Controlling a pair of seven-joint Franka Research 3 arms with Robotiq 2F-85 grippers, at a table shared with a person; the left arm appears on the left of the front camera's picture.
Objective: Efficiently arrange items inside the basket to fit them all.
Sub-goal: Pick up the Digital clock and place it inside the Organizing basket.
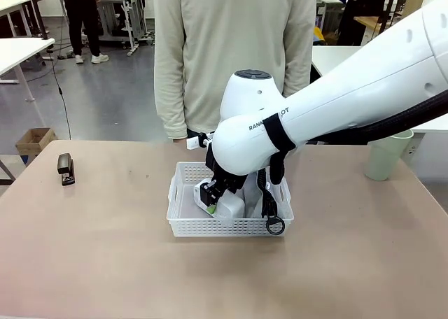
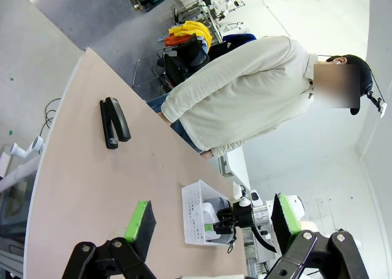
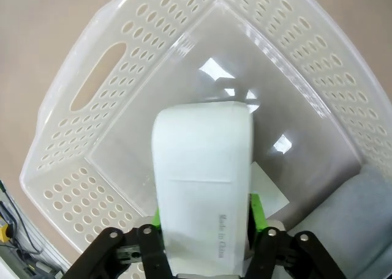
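White box (image 3: 202,187) sits inside the basket (image 1: 210,228), toward its front wall and just beside the grey pouch (image 3: 367,224). Its long axis runs along the right gripper's fingers and points into a basket corner, so it is diagonal to the walls (print faces the wrist camera).

Right gripper (image 3: 207,215) spans the short width, with its green pads against both long sides.

We judge this a placing step. We should square the box parallel to the pouch and snug against it before letting go, which leaves one strip for the stapler (image 1: 66,168) and cup (image 1: 387,157), both out on the table.

Left gripper (image 2: 211,221) hangs wide and empty, well apart.
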